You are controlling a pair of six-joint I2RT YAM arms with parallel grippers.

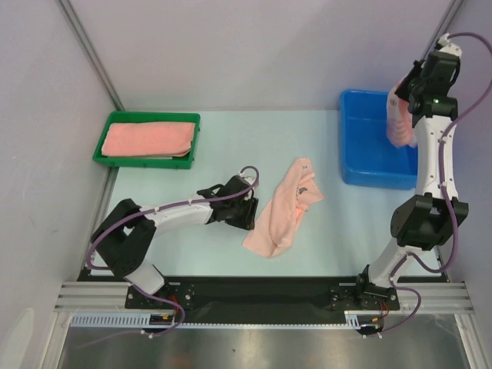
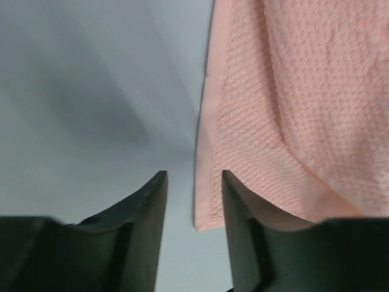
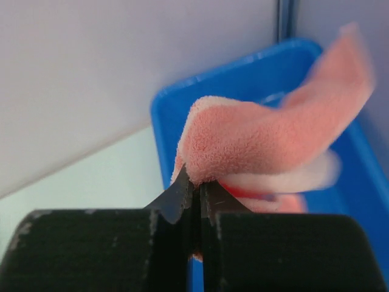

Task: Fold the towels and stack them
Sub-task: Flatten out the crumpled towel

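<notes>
A crumpled peach towel (image 1: 283,207) with a small dark motif lies on the table's middle. My left gripper (image 1: 247,209) is low at its left edge, open, with the towel's corner (image 2: 209,213) between the fingertips (image 2: 234,201), not pinched. My right gripper (image 1: 406,100) is raised above the blue bin (image 1: 367,157) and is shut on a salmon-pink fleecy towel (image 3: 255,143) that hangs from it (image 1: 400,123). A folded salmon towel (image 1: 148,138) lies in the green tray (image 1: 104,146).
The blue bin stands at the back right and the green tray at the back left. Grey walls close in the table on three sides. The black arm-mount rail (image 1: 261,296) runs along the near edge.
</notes>
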